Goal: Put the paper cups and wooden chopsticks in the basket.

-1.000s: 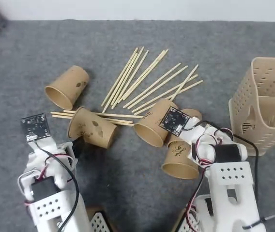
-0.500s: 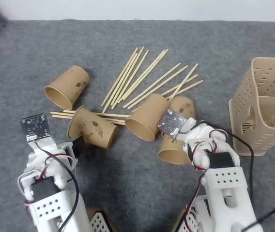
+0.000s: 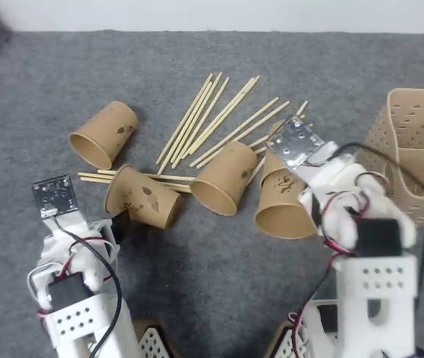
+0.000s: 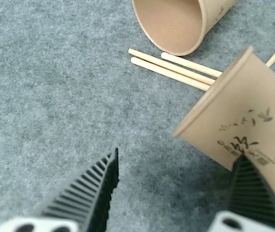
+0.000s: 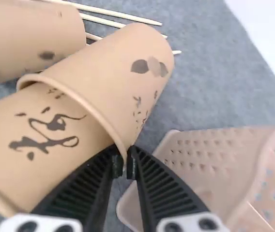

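Note:
My right gripper (image 5: 124, 162) is shut on the rim of a brown paper cup (image 5: 113, 87) that has a second cup (image 5: 45, 140) stuck in it. In the high view this nested pair (image 3: 283, 203) hangs tilted just left of the tan basket (image 3: 413, 156), under the right gripper (image 3: 305, 175). Three more cups lie on their sides on the grey mat: one at the far left (image 3: 104, 134), one (image 3: 143, 196) by my left arm and one in the middle (image 3: 225, 177). Wooden chopsticks (image 3: 227, 119) fan out behind them. My left gripper (image 4: 176, 159) stands open just short of a lying cup (image 4: 244, 121).
A few chopsticks (image 3: 152, 179) lie partly under the two lying cups nearest my left arm, and show as chopsticks (image 4: 176, 67) in the left wrist view. The perforated basket (image 5: 215, 179) stands upright at the mat's right side. Bare grey mat (image 3: 212, 283) stretches between the two arm bases.
My right arm has lifted the nested cups off the mat and carried them up and right toward the basket. The middle cup shifted slightly. The left arm has stayed still.

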Motion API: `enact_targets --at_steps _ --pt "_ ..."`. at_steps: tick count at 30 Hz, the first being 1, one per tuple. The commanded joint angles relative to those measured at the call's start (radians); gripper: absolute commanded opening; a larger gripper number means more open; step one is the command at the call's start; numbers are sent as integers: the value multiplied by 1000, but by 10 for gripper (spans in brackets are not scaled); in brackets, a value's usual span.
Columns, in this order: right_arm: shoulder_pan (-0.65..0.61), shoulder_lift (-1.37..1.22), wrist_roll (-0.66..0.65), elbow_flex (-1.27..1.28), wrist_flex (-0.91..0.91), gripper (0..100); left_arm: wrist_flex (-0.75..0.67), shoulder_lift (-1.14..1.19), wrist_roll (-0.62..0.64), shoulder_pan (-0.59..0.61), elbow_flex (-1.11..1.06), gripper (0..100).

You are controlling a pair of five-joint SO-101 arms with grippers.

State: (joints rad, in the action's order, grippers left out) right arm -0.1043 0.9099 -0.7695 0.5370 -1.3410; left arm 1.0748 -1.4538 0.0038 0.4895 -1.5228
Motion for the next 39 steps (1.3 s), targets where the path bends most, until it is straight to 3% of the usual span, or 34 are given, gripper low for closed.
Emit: enact_targets --at_steps 1,7,12,17,29,33,39 --pt "15 7 14 -226 -188 8 -18 -9 5 -3 4 356" --pt "30 -22 146 -601 -463 8 -23 -9 3 -3 -4 356" --pt "338 -153 299 -824 -460 8 -57 -9 3 -3 -22 356" --pt "506 -272 364 -832 -461 8 -58 -9 3 -3 -22 356" --pt "685 -409 525 -822 -463 8 -60 -9 3 -78 -41 356" --pt "679 -407 592 -735 -463 8 -60 -11 3 -97 -42 355" --pt "483 -378 689 -537 -458 8 -60 -11 3 -97 -44 355"
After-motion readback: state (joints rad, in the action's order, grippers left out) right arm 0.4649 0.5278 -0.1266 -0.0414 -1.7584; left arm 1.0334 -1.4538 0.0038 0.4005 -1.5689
